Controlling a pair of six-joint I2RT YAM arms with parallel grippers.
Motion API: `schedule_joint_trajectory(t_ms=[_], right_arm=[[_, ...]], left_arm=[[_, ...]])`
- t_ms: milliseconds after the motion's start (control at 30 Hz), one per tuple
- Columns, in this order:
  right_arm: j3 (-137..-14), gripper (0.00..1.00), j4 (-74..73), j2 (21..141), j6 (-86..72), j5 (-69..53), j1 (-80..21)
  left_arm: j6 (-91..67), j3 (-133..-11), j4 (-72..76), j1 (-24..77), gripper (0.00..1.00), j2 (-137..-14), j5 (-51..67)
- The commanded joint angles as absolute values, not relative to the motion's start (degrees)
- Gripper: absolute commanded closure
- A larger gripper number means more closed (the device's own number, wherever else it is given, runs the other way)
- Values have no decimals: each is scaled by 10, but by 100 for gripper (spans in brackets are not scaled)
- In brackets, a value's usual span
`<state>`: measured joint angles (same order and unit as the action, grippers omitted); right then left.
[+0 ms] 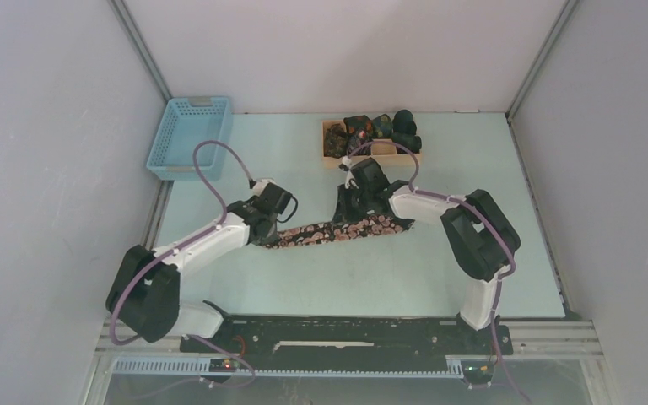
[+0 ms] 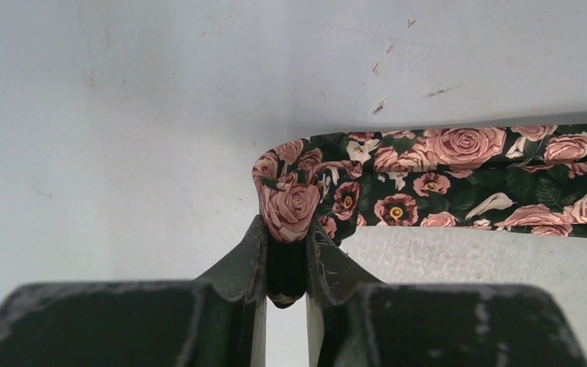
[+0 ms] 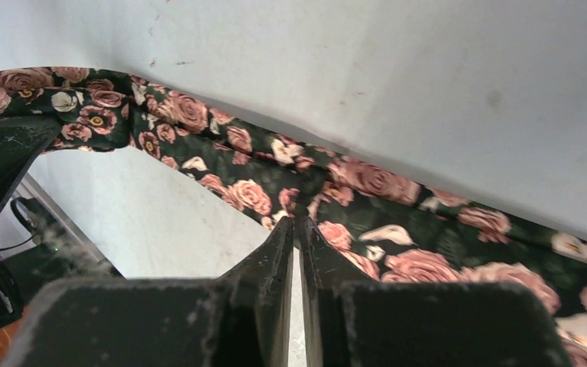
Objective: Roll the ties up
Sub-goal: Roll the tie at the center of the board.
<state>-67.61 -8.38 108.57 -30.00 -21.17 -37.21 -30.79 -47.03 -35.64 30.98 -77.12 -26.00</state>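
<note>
- The tie (image 1: 337, 230), dark cloth printed with pink roses, stretches across the middle of the counter (image 1: 304, 278). It runs between the two arms, from lower left to upper right in the top view.
- The left arm (image 1: 207, 240) reaches in from the left to the tie's left end.
- In the left wrist view, the left jaws stand narrow and clamp that end. The cloth is folded back on itself there, a bunched fold with a rose on it bulges above the tips, and a bit of fabric shows in the gap below.
- From that fold the tie runs off to the right, lifted a little over the counter and throwing a shadow.
- The right arm (image 1: 426, 202) bends in from the right, and its wrist is over the tie right of the middle.
- In the right wrist view, the right jaws are drawn almost together, with only a thin slit between them. Their tips hover over the tie's near edge, where the cloth creases.
- The wider part of the tie goes on past the right jaws to the right.
- Several rolled ties (image 1: 380, 126), dark with coloured flecks, sit in a tray (image 1: 329, 126) at the far edge, just behind the right wrist.
- A blue basket (image 1: 190, 135) stands at the far left corner, well apart from the tie.
</note>
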Motion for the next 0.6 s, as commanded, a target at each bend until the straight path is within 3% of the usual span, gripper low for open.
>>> schedule_joint_trajectory(t_ms=[0,367,567], right_arm=[[-658,87,-60,1037,-307,-177,-361],[-617,50,-55,970,-336,-115,-340],[-586,45,-43,921,-345,-58,-336]], left_arm=[[-299,-511,-393,336,100,-799,-340],[-336,-575,-426,412,100,-904,-395],[-351,-604,-431,444,100,-946,-399]])
